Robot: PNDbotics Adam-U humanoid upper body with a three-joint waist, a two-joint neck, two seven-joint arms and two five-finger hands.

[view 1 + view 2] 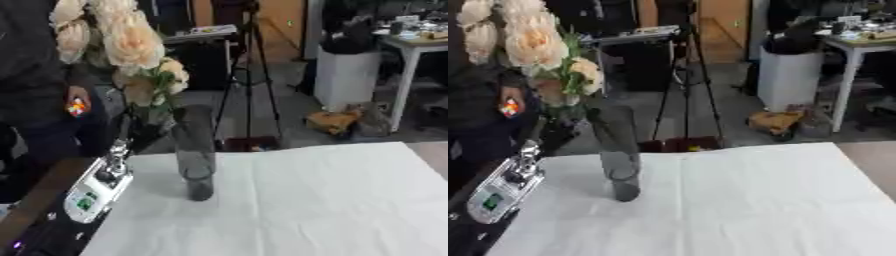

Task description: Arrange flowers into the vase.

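Left eye view: left robot hand (140,132) is near cream flowers (131,42) in dark vase (195,150) on white table (306,200); fingers hidden, can't tell grip. Right robot hand not showing. Stems seemingly leaning on the rim, risking tipping the narrow vase. Tripod (248,75) and white bin (346,75) standing far behind, not blocking.

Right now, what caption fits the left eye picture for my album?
Peach flowers standing in a tall dark vase on the white table, the robot's left arm reaching in.
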